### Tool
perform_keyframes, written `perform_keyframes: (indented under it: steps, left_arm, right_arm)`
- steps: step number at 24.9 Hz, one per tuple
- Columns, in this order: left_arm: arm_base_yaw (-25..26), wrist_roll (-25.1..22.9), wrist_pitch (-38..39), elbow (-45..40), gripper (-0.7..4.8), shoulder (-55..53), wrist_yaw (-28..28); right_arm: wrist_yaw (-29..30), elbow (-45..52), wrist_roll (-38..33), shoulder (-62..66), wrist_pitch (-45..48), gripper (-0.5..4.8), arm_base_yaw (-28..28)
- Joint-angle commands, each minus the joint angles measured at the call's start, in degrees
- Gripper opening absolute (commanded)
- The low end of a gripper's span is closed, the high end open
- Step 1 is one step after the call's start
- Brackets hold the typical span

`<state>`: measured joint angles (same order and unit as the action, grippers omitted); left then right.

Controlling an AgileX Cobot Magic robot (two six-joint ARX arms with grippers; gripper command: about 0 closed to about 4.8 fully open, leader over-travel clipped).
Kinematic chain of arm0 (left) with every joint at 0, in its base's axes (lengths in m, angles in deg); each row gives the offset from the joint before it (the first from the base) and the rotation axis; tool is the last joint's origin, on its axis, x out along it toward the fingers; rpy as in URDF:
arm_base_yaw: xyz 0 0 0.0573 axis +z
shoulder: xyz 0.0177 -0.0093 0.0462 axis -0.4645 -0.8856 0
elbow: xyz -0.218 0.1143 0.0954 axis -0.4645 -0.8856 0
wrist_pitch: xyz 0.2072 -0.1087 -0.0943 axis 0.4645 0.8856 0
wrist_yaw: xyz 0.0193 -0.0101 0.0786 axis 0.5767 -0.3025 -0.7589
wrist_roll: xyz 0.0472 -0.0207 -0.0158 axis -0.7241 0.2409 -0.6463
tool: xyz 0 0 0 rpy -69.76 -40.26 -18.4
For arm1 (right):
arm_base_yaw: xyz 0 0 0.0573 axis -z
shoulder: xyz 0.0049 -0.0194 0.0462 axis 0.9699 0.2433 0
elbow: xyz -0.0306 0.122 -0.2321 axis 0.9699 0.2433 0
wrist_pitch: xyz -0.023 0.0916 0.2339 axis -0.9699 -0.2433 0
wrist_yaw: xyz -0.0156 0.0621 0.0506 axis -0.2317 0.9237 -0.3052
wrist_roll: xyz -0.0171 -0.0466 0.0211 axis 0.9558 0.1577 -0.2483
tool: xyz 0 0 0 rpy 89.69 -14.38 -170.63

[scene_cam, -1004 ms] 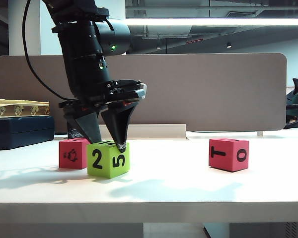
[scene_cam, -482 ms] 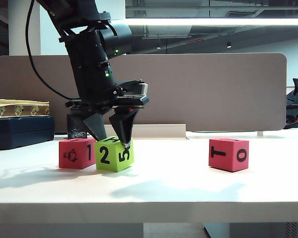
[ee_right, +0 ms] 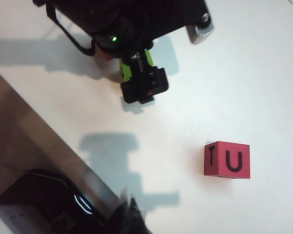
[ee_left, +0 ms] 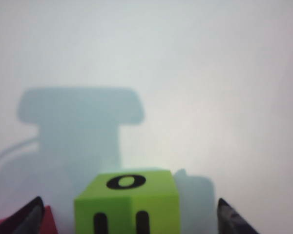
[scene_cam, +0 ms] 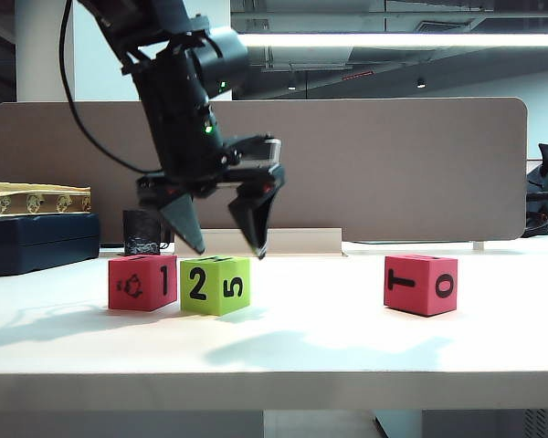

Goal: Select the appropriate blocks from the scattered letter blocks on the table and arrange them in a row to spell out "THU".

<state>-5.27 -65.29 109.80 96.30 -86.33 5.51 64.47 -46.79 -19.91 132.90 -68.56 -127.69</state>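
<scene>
On the white table a lime green block showing 2 and 5 stands against a pinkish-red block showing an animal figure and 1. My left gripper hangs open just above the green block, touching nothing. In the left wrist view its fingertips stand wide on either side of the green block, with a sliver of the red block beside it. A second red block with T, O and U faces sits apart to the right. My right gripper is shut and empty, well away from it.
A black mug stands behind the left blocks. The beige divider panel closes off the table's back. A yellow box on a dark case sits at far left. The left arm reaches over the blocks in the right wrist view.
The left gripper carried the green block a little rightward to sit beside the red one, let go, opened wide and lifted a little. The right red block has not moved.
</scene>
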Motion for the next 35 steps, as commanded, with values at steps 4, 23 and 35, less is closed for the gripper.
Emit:
perform_keyframes:
  steps: [4, 23, 35]
  left_arm:
    - [-0.22, -1.6, 13.94, 11.8, 4.77, 0.5, -1.36]
    - [-0.79, -2.49, 38.18, 16.83, 2.77, 23.93, -2.71]
    - [-0.9, -2.51, 41.11, 16.85, 2.77, 24.28, -2.1]
  right_arm:
    - [-5.4, -0.24, -0.15, 1.75, 0.61, -0.05, 3.02]
    - [8.02, -0.26, 4.35, 26.97, 6.47, 2.31, 26.01]
    - [5.68, -0.24, 5.84, 33.03, 7.78, 3.43, 26.14]
